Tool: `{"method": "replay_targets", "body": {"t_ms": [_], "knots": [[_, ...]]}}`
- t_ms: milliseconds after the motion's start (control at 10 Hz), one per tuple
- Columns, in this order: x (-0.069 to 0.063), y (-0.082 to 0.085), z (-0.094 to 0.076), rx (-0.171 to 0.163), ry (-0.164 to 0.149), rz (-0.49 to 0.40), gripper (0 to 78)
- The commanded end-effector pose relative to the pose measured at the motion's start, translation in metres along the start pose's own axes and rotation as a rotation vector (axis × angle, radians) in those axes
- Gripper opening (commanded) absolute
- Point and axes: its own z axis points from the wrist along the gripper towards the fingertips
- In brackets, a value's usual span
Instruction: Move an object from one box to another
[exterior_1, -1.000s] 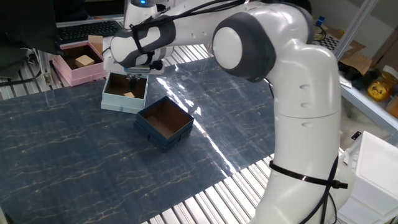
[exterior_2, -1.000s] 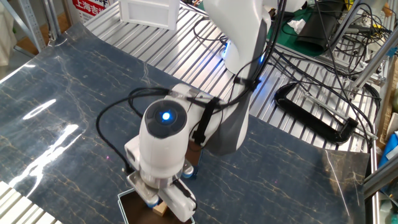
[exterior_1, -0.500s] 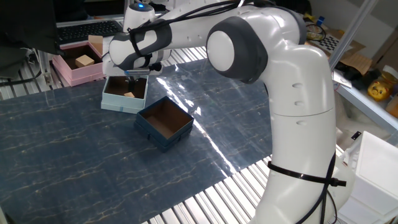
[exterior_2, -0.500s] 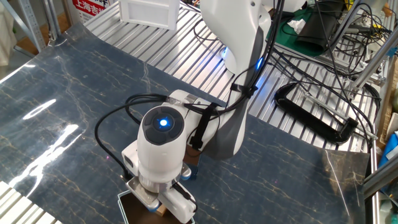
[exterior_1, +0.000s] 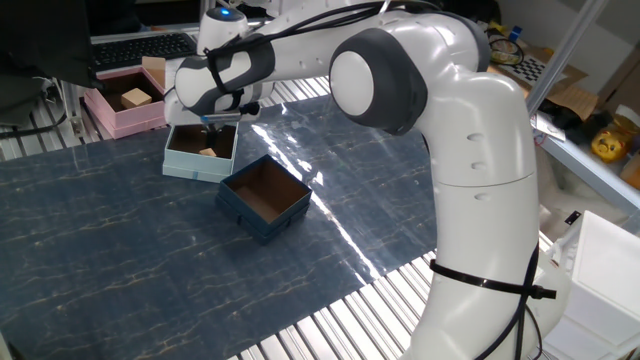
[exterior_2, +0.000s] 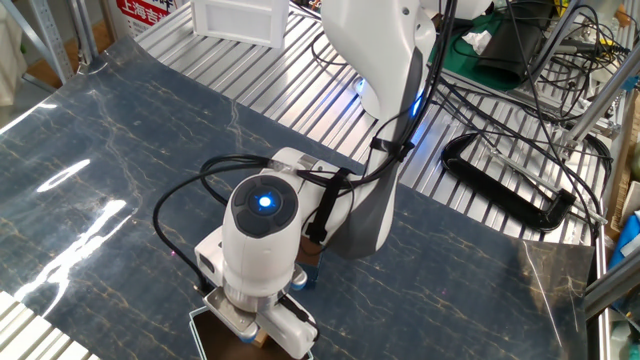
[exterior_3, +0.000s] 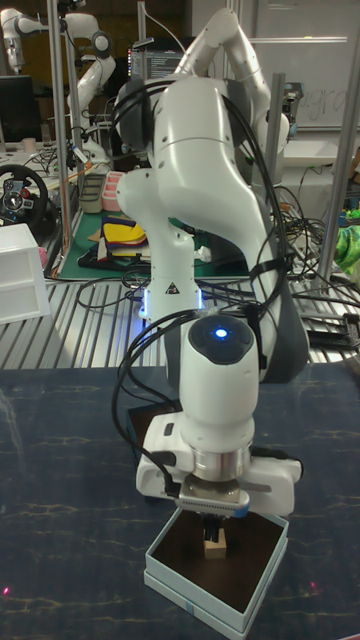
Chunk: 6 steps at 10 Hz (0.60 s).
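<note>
Since a second ago the gripper (exterior_3: 213, 527) is sitting slightly lower over the light-blue box (exterior_1: 200, 153), at eleven o'clock from the dark navy box (exterior_1: 265, 197) on the worktop (exterior_1: 120, 260). Its fingers are fully shut; the small wooden cube (exterior_3: 214, 546) is lying inside the light-blue box directly below.

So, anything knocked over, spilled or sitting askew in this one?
Nothing stands out. The small wooden cube sits upright in the light-blue box under the gripper; the navy box stands open beside it, with nothing visible inside.
</note>
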Motion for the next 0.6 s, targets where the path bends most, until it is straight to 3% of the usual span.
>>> {"method": "replay_targets", "body": {"t_ms": [100, 600], "knots": [[-0.0012, 0.0008, -0.0022, 0.006, -0.006, -0.013, 77.4], [-0.0012, 0.0008, -0.0022, 0.006, -0.006, -0.013, 77.4]]}}
